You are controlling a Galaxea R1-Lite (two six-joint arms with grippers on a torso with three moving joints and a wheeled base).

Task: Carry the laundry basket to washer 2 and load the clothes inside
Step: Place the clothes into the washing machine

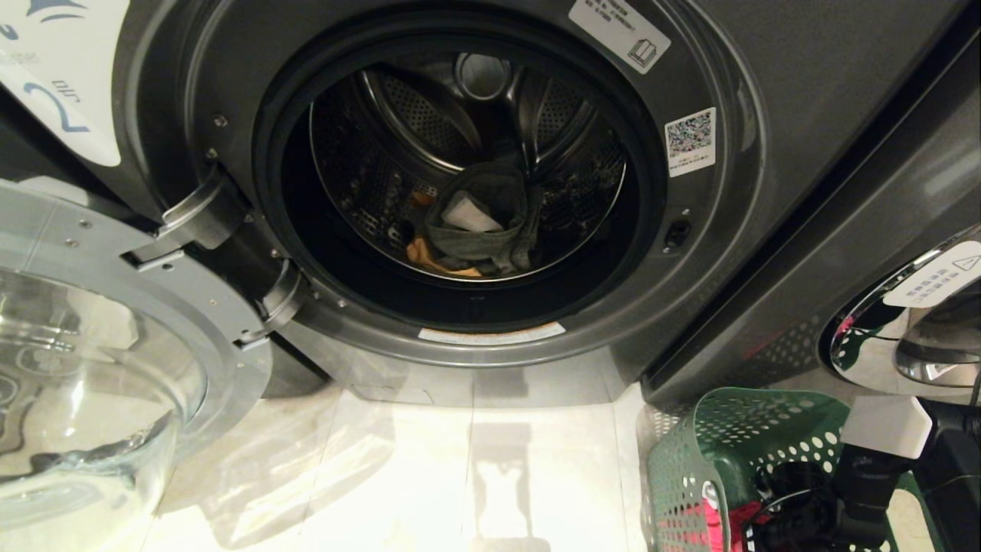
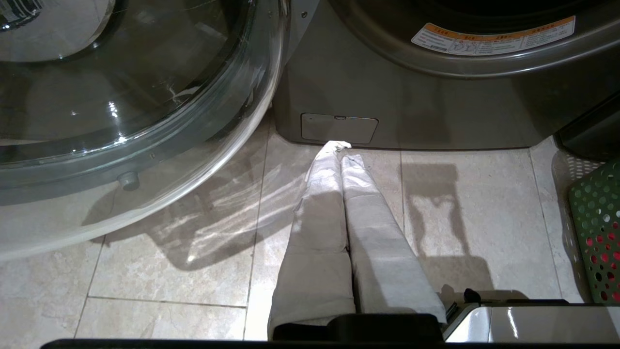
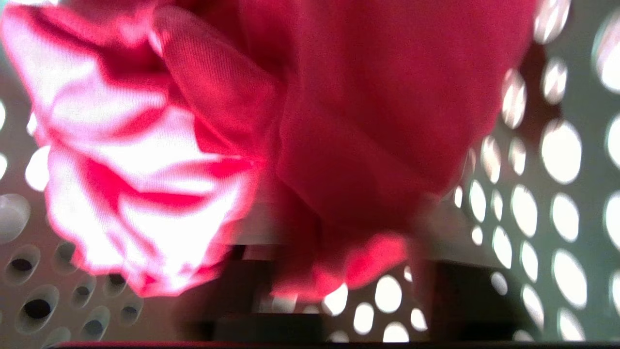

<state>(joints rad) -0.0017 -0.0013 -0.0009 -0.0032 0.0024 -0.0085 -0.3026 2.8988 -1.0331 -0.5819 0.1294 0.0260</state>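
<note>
While the right arm reaches down into the laundry basket (image 1: 716, 452), the right gripper (image 1: 797, 510) is buried among the clothes at its bottom, and its fingers are still closing. Pink-red cloth (image 3: 300, 145) fills the right wrist view, pressed close in front of that gripper, with the basket's perforated green wall (image 3: 557, 194) just behind it. In the head view a patch of the same pink-red garment (image 1: 709, 525) shows through the basket's holes, just beside the gripper.

Washer 2 (image 1: 805, 92) stands up and away from that gripper, across the tiled floor (image 1: 429, 475), its round door (image 1: 100, 360) swung wide open on the far side. Inside the drum (image 1: 475, 153) lie the grey garment (image 1: 483, 222) and, touching it underneath, the mustard yellow one (image 1: 429, 257). Another washer's chrome-rimmed door (image 1: 904, 322) sits near the basket, above the right arm.

The left gripper (image 2: 341, 160) hangs low over the floor with its cloth-wrapped fingers (image 2: 319, 213) pressed together, holding nothing. Beyond its tips is the washer's base panel (image 2: 339, 127), the open glass door to one side and the basket's edge (image 2: 598, 228) well off to the other.
</note>
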